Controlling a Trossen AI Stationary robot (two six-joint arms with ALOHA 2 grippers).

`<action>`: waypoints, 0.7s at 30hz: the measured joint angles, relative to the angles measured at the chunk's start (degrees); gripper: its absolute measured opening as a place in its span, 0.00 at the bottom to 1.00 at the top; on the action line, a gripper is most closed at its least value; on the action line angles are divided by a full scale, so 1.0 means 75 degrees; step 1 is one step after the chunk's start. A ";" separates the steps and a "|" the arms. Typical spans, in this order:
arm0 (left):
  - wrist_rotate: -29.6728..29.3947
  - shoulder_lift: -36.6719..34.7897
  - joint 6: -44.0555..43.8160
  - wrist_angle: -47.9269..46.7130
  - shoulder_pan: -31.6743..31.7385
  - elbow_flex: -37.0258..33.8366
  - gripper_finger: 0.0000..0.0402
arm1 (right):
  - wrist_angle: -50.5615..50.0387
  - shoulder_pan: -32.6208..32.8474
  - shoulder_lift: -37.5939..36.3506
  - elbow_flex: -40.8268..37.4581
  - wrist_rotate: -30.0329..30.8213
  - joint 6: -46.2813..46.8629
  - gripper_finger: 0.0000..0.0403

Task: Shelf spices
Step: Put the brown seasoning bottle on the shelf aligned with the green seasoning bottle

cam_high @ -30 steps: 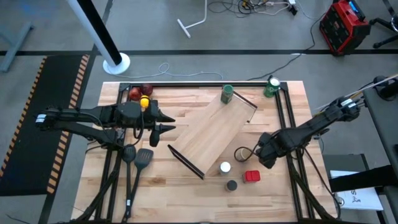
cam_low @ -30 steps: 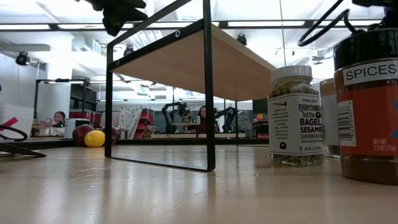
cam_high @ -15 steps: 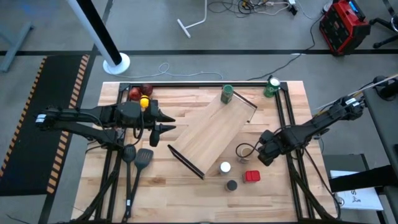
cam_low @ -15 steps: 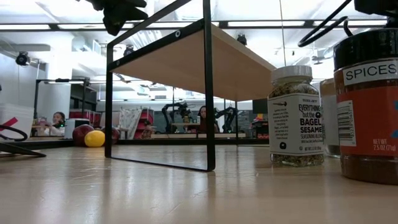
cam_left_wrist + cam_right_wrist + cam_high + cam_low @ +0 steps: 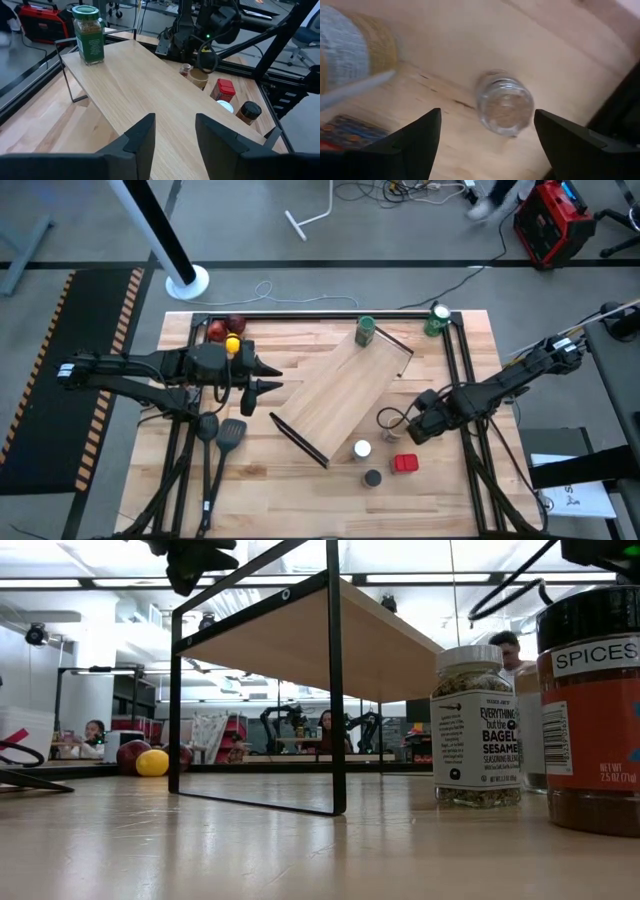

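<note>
Right claw wide open, empty, poised over silvery-topped jar beside shelf; left claw open, empty.

Grey floor with loose cables, a red case, and ceiling light strips.

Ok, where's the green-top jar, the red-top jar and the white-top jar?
green-top jar (image 5: 89,35), left wrist view, on its label.
red-top jar (image 5: 404,464), high view, on its square red top.
white-top jar (image 5: 476,735), low view, on its label.
</note>
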 joint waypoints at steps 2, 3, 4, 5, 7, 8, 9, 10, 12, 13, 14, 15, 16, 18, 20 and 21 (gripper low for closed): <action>0.0000 0.0000 0.0083 0.0006 0.0000 0.0000 0.31 | 0.0081 0.0000 0.0000 0.0000 0.0003 0.0182 0.74; 0.0000 0.0000 0.0135 0.0011 0.0000 0.0000 0.31 | 0.0065 0.0000 0.0000 0.0000 0.0011 0.0251 0.75; 0.0000 0.0000 0.0192 0.0009 0.0000 0.0000 0.31 | 0.0078 0.0000 0.0000 -0.0019 0.0015 0.0350 0.75; 0.0000 0.0000 0.0253 0.0009 -0.0003 0.0000 0.31 | 0.0094 0.0000 0.0000 -0.0065 0.0016 0.0427 0.75; 0.0000 0.0000 0.0357 0.0009 -0.0006 0.0000 0.31 | 0.0111 0.0000 0.0000 -0.0239 0.0005 0.0683 0.75; 0.0000 0.0000 0.0404 0.0012 -0.0006 0.0000 0.31 | 0.0207 0.0000 0.0000 -0.0355 -0.0015 0.0775 0.74; 0.0000 0.0000 0.0437 0.0015 -0.0006 0.0000 0.31 | 0.0407 0.0000 0.0000 -0.0486 -0.0035 0.0785 0.74; 0.0000 0.0000 0.0470 0.0015 -0.0006 0.0000 0.31 | 0.0583 0.0000 -0.0005 -0.0604 -0.0001 0.0790 0.73; 0.0000 0.0000 0.0497 0.0034 -0.0006 0.0000 0.32 | 0.0842 0.0002 -0.0024 -0.0818 0.0110 0.0850 0.72; 0.0000 0.0000 0.0497 0.0042 -0.0004 0.0000 0.32 | 0.0832 0.0003 -0.0034 -0.0909 0.0173 0.0907 0.72; 0.0000 0.0000 0.0497 0.0049 -0.0004 0.0000 0.33 | 0.0835 0.0003 -0.0041 -0.0966 0.0232 0.0936 0.71; 0.0000 0.0000 0.0497 0.0075 -0.0006 0.0000 0.33 | 0.0875 0.0003 -0.0045 -0.1016 0.0285 0.0956 0.71; 0.0000 0.0000 0.0497 0.0105 -0.0006 0.0000 0.34 | 0.0885 0.0003 -0.0047 -0.1049 0.0323 0.0959 0.71; -0.0003 0.0000 0.0494 0.0149 -0.0003 0.0000 0.34 | 0.0941 0.0003 -0.0047 -0.1082 0.0341 0.0942 0.70; -0.0002 0.0000 0.0496 0.0189 -0.0003 0.0000 0.34 | 0.1071 0.0000 -0.0041 -0.1107 0.0341 0.0908 0.70; -0.0003 0.0000 0.0496 0.0211 -0.0003 0.0000 0.34 | 0.1103 0.0000 -0.0039 -0.1117 0.0339 0.0905 0.70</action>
